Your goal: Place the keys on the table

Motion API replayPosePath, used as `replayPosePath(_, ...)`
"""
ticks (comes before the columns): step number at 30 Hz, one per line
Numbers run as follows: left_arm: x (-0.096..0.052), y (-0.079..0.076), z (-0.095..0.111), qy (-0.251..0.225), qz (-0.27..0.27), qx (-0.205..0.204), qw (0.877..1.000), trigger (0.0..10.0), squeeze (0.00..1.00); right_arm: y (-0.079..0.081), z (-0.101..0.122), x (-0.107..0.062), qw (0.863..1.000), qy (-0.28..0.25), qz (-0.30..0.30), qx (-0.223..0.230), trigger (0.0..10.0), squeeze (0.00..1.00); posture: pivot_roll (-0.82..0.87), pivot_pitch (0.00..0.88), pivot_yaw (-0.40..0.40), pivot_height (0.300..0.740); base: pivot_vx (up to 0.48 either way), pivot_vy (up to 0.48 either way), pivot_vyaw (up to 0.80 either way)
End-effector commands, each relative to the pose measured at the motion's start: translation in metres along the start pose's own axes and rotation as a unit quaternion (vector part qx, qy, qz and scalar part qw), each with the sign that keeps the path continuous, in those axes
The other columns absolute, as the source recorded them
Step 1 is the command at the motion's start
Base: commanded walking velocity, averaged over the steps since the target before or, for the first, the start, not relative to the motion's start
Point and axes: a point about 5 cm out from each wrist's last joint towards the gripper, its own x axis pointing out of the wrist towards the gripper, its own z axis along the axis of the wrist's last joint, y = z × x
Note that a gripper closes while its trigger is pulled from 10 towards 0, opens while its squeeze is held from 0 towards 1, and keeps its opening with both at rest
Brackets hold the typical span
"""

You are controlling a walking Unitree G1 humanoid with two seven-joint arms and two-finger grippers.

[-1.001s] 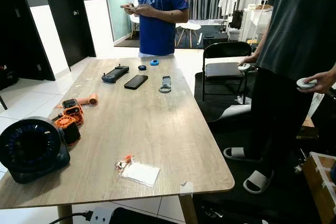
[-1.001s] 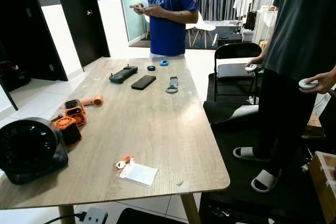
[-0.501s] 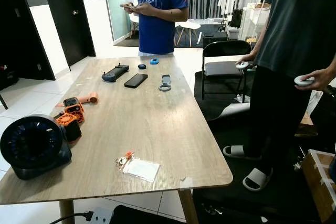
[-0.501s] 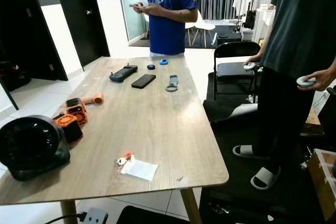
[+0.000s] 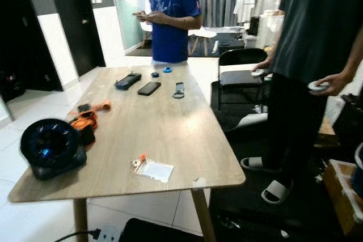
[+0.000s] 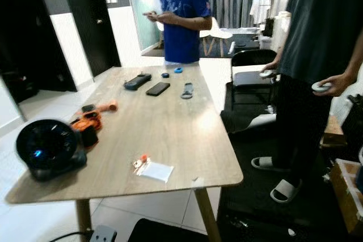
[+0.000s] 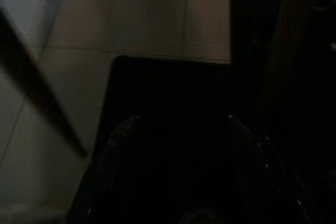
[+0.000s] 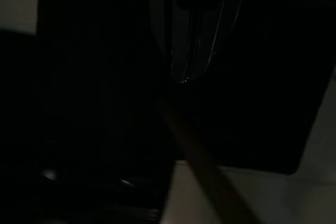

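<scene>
Keys [image 5: 137,162] lie on the wooden table [image 5: 170,123], lower centre of the left eye frame, touching a small clear bag [image 5: 157,170] near the front edge. Fan [image 5: 52,147] sits at lower left. Left gripper [image 7: 178,129]: fingers seen wide apart over dark floor. Right gripper's state cannot be told; wrist frame too dark. Task judged done. Risk: table bumped while walking, keys knocked off the nearby edge.

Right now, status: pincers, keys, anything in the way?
Both pincers hang low in shade, dark wrist views. Small key bunch with orange tag lies on wooden table, touching white card. Black round fan sits well left.
</scene>
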Motion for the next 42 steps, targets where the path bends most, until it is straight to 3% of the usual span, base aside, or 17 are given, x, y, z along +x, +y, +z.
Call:
replayPosePath(1, 0.0005, 0.0057, 0.0043, -0.004, 0.003, 0.009, 1.000, 10.0, 0.00, 0.0041, -0.0045, -0.0018, 1.000, 0.005, 0.005, 0.000, 10.0, 0.00, 0.04, 0.028, 0.051, 0.740, -0.289, 0.000, 0.00)
replayPosePath(26, 0.0002, 0.0075, 0.0047, -0.003, 0.005, 0.012, 1.000, 10.0, 0.00, 0.0067, -0.0031, -0.0009, 1.000, 0.004, 0.007, 0.000, 10.0, 0.00, 0.05, 0.029, 0.051, 0.740, -0.288, 0.000, 0.00)
replayPosePath(42, 0.0009, 0.0069, 0.0079, -0.014, 0.011, 0.023, 1.000, 10.0, 0.00, 0.0074, -0.0026, -0.0005, 1.000, 0.005, 0.011, -0.006, 10.0, 0.00, 0.05, 0.038, 0.044, 0.740, 0.000, 0.000, 0.00)
